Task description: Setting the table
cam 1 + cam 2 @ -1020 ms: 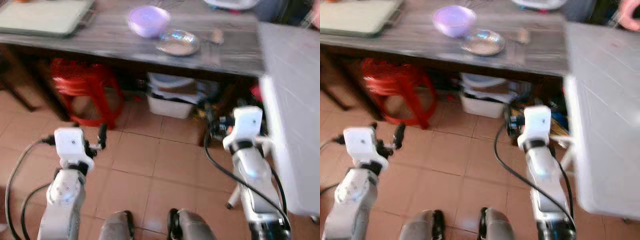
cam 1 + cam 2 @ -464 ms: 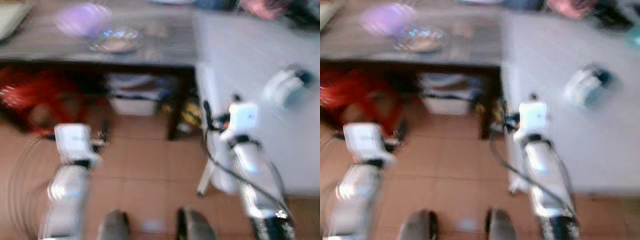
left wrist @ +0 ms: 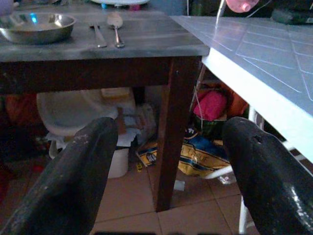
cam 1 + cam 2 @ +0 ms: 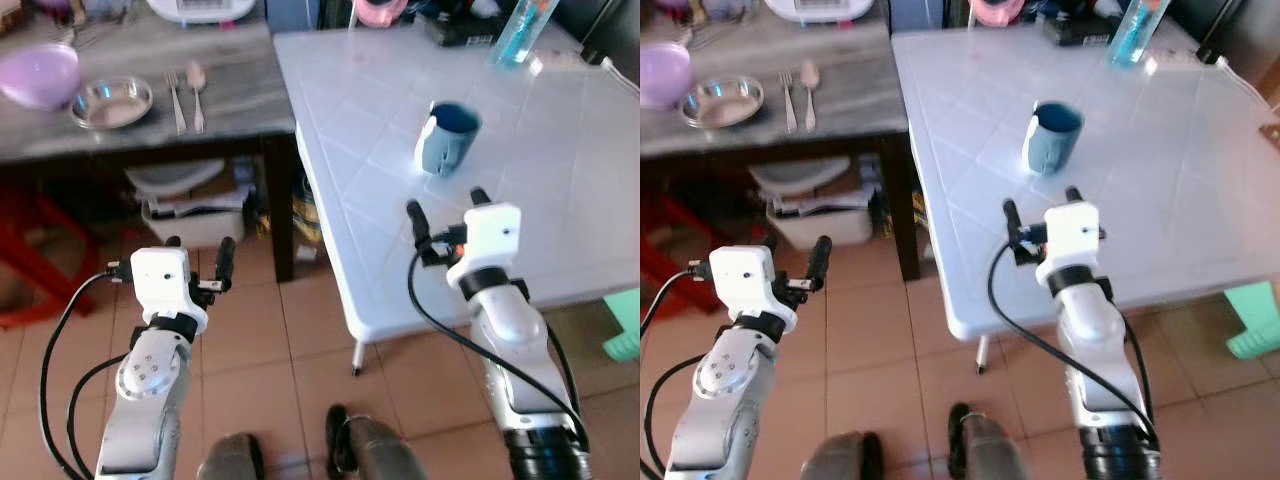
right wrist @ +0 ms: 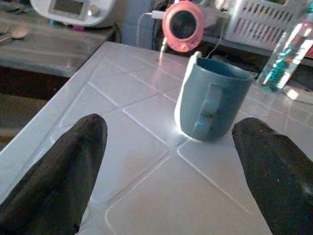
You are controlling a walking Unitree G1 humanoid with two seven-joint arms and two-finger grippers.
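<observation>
- Blue mug (image 4: 446, 137) upright on white table (image 4: 560, 200), at 12 o'clock from right gripper (image 4: 446, 217), apart from it, handle facing the wrist camera.
- Right gripper spread wide and empty, hovering over the near table edge; mug framed between its fingers (image 5: 58, 166) in the wrist view.
- Left gripper (image 4: 196, 262) also spread, gripping nothing, at table height over the tiled floor (image 4: 300, 350) beside the dark wooden table (image 4: 225, 105).
- Steel dish (image 4: 111, 102), purple bowl (image 4: 38, 74), fork (image 4: 176, 98) and spoon (image 4: 196, 90) on the wooden table, at about 11 o'clock from left gripper, well apart from it.
- Likely risks: a straight reach could nudge or tip the mug, a finger catching the handle side or rim; a low arm could strike the table edge.
- Blue bottle (image 4: 520, 30) and pink round object (image 4: 378, 10) at the far edge, at about 1 and 11 o'clock respectively beyond the mug.
- No brand, label or writing readable anywhere.
</observation>
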